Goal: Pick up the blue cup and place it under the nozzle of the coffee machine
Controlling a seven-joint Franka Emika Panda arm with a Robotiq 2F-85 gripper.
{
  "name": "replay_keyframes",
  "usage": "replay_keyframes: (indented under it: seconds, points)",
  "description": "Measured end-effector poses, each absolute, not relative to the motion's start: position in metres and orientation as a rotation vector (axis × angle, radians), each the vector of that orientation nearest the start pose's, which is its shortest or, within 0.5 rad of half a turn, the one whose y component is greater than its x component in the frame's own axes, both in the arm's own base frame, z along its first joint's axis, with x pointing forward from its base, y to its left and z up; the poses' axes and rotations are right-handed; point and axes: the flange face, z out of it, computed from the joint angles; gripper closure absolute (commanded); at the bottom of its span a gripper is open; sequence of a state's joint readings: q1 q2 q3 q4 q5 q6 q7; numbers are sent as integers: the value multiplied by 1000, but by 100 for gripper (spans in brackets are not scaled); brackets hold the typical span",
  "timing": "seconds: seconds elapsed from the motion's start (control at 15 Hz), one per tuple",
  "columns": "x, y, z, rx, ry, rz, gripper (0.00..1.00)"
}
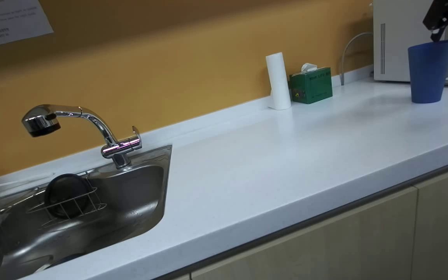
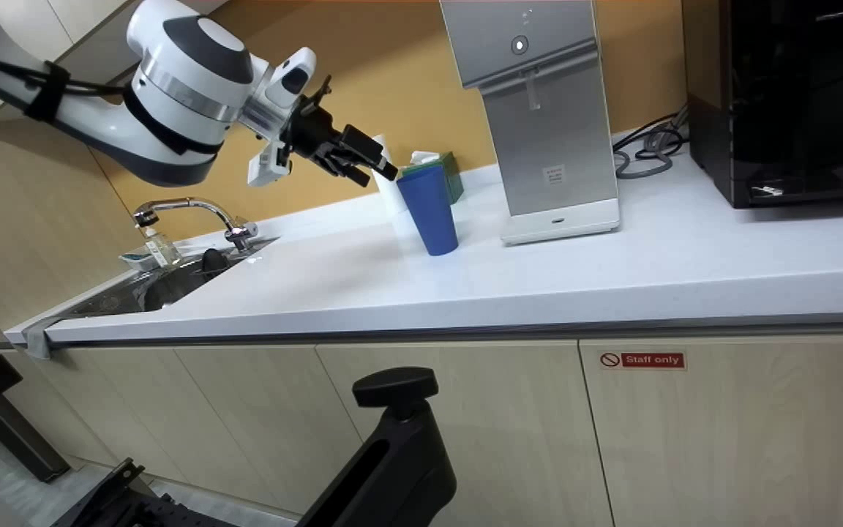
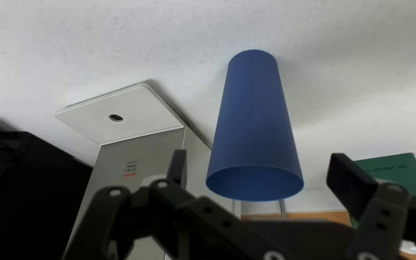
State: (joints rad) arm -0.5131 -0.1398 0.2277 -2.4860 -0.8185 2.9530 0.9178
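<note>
Blue cup (image 2: 429,212) seemingly below end effector (image 2: 379,176)

In an exterior view, my gripper (image 1: 436,35) overlaps the rim of the upright blue cup (image 1: 429,74) in front of the coffee machine (image 1: 399,41); I see a white cylinder (image 1: 279,81) beside a green box (image 1: 313,86), and a sink (image 1: 128,198).

Softly lit over the glossy white countertop (image 1: 286,163), with a pale sheen near its back edge, greyer along the front edge. Dim high on the flat orange-yellow wall (image 1: 169,85); glinting on the curved chrome tap (image 1: 100,123). In the wrist view, softly shadowed beside the dark-blue tapered tumbler (image 3: 255,119), out of focus on the blocky black gripper fingers (image 3: 352,180), deeply dark on the boxy black appliance (image 3: 38,195).
</note>
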Motion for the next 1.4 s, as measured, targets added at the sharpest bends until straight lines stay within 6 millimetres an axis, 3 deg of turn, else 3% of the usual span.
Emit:
replay_keyframes:
  seconds: [0.8, 1.4]
  points:
    - [501, -89, 350, -3038, 778, -986, 0]
    - [529, -99, 359, -2986, 821, -1169, 0]
